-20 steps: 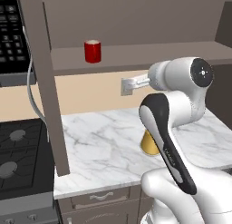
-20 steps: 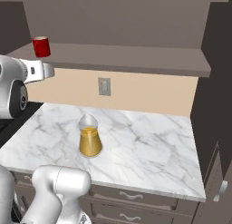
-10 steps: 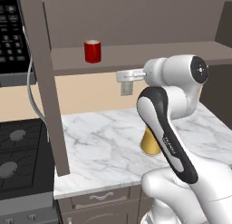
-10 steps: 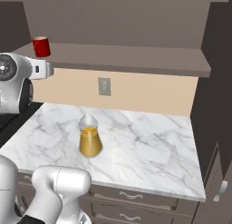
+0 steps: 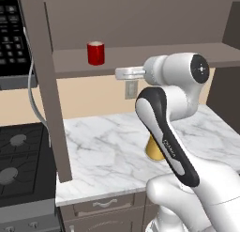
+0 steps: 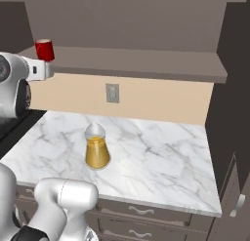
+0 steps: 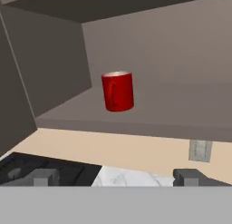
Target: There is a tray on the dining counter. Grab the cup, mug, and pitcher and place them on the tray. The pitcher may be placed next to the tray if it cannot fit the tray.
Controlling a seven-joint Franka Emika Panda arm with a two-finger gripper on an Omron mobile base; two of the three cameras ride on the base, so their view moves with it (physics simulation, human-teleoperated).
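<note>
Red mug [image 5: 95, 53] upright on brown shelf [image 5: 140, 59], handle facing the hand camera. Fingers [image 7: 44, 177] spread fully apart, empty, level with the shelf edge, short of the mug and not touching it. Glass pitcher [image 6: 96, 148] with orange liquid upright on marble desk [image 6: 156, 159], below the shelf and well apart from the mug. Wall outlet [image 6: 113, 93] under the shelf. Black stove [image 5: 18, 156] beside the desk, lower than the mug.
</note>
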